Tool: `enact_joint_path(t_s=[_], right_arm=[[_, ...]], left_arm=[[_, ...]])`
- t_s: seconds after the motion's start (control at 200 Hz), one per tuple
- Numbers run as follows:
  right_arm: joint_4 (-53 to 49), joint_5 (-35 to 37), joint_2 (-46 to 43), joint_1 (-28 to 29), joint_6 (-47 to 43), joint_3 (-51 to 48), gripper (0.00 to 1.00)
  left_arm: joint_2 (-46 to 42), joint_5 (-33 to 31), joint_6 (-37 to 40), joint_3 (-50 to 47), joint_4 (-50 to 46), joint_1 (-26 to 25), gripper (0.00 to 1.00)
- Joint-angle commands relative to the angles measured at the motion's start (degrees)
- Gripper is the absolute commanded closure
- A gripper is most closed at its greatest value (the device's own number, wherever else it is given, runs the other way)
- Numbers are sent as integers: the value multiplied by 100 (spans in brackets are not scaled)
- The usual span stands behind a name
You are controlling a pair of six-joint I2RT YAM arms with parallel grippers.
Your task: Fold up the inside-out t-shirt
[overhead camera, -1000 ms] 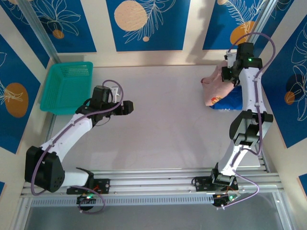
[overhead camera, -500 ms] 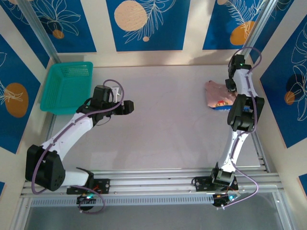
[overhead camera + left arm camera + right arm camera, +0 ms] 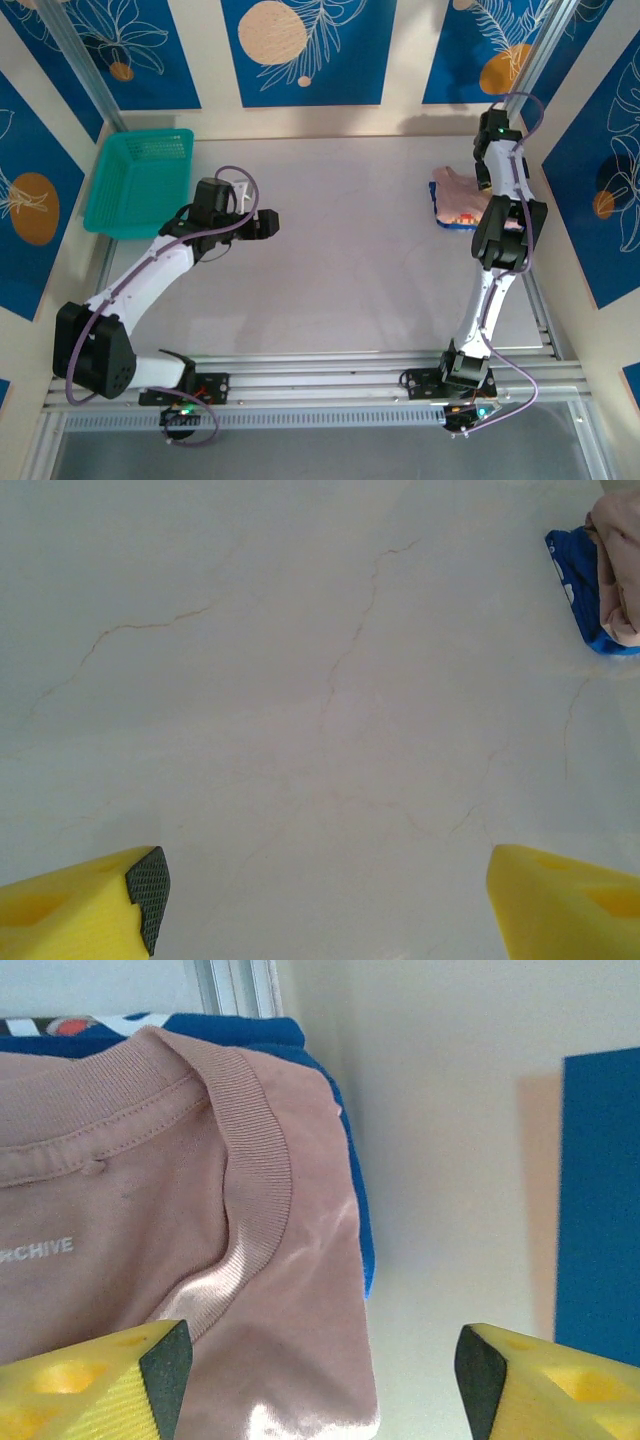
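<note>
My right gripper [image 3: 318, 1365] gapes over the t-shirt [image 3: 150, 1220] collar; left gripper [image 3: 320, 895] open above the table [image 3: 300, 680]. Risk: a deep pinch also catches the blue garment [image 3: 240, 1028] underneath.

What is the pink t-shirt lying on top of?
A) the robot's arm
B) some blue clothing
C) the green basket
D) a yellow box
B: the pink t-shirt lies over a royal-blue cloth garment, whose edge sticks out from under it at the top and side.
</note>
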Motion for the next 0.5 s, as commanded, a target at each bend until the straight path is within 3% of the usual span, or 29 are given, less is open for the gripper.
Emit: enact_joint_path(t_s=[0.0,0.165,0.33,0.46,0.495], right_arm=[[-157,-56,-676,197,296,-77,28],[-224,-981,-1505,701,795,-329,28],[787,-2374,-2892,1606,1213,-1516,25],[2348,-3130,-4042,2352,1531,-3153,1],[2757,-3208,-4292,2493,1553,-3573,1]], left_arm=[[-101,80,35,30,-22,-38,17],[-202,-151,105,19,-51,-29,16],[-416,-871,196,-9,-3,-7,14],[-724,-1889,205,-247,244,51,3],[-833,-2249,214,-354,307,60,0]])
